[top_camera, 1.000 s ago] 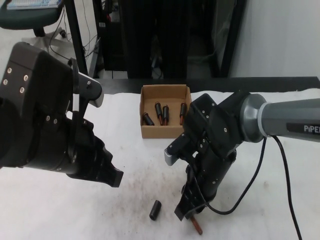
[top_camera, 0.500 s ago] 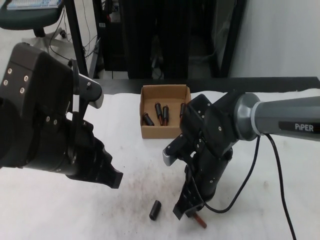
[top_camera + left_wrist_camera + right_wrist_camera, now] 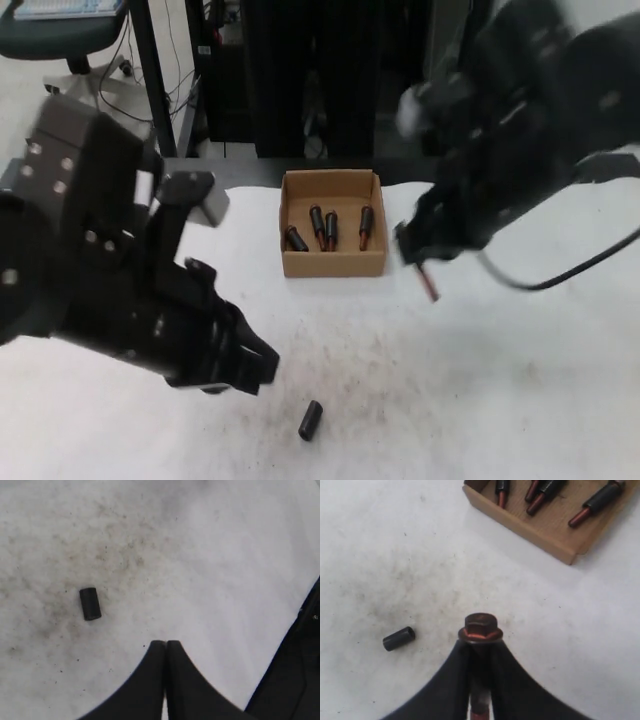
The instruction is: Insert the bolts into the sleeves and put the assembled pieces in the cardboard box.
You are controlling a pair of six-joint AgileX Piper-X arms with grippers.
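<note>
The right hand (image 3: 480, 647) has risen beside the brown cardboard box (image 3: 333, 264), clamping the copper hex-head bolt (image 3: 481, 628). The left hand (image 3: 166, 647), fingers together and empty, has dipped toward the short black sleeve (image 3: 90, 603) in front of the box, likely ready for joining.

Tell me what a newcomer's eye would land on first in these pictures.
First, the copper bolt clamped in the right gripper, held up over the bench to the right of the cardboard box. Next come the four assembled pieces lying in that box. Last is the lone black sleeve lying on the bench nearer the front, not far from the shut left gripper.
</note>
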